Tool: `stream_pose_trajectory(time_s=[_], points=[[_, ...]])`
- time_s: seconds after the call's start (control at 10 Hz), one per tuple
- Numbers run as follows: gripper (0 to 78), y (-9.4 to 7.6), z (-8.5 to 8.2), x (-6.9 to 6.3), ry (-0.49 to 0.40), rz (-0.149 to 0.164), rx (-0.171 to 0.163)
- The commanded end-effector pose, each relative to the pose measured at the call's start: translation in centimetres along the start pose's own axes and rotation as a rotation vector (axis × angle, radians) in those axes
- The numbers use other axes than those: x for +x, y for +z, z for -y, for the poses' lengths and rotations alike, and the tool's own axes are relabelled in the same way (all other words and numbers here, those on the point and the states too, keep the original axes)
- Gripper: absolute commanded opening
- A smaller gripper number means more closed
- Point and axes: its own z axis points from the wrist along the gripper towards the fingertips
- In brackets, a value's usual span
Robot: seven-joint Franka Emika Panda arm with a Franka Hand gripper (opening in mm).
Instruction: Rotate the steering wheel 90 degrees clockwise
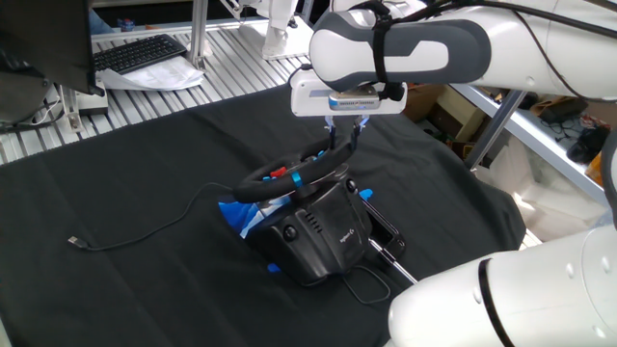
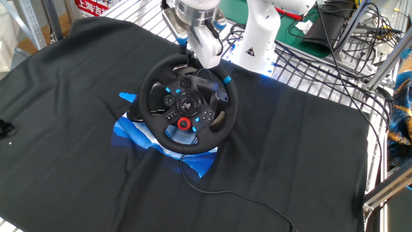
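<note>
The steering wheel (image 2: pixel 188 104) is a black round rim with blue accents and a red centre button, tilted on its black base housing (image 1: pixel 323 236). It also shows edge-on in one fixed view (image 1: pixel 294 173). My gripper (image 1: pixel 345 134) comes down from above and is shut on the far upper part of the rim. In the other fixed view the gripper (image 2: pixel 205 63) holds the rim at its top right, next to a blue mark (image 2: pixel 226 78) on the rim.
A black cloth (image 2: pixel 77 96) covers the table. Blue material (image 2: pixel 132 134) lies under the base. A thin cable (image 1: pixel 145 226) runs left from the base to a loose plug. A second white robot base (image 2: pixel 257 35) stands behind the wheel. A keyboard (image 1: pixel 140 53) lies at the back left.
</note>
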Motion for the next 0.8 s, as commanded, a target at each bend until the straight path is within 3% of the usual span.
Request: stream_pose_trajectory(time_s=[0.1, 0.8], points=[[1.5, 0.49, -0.5, 1.0, 0.037, -0.002, -0.001], [1.5, 1.31, -1.42, 1.31, 0.084, 0.023, -0.021]])
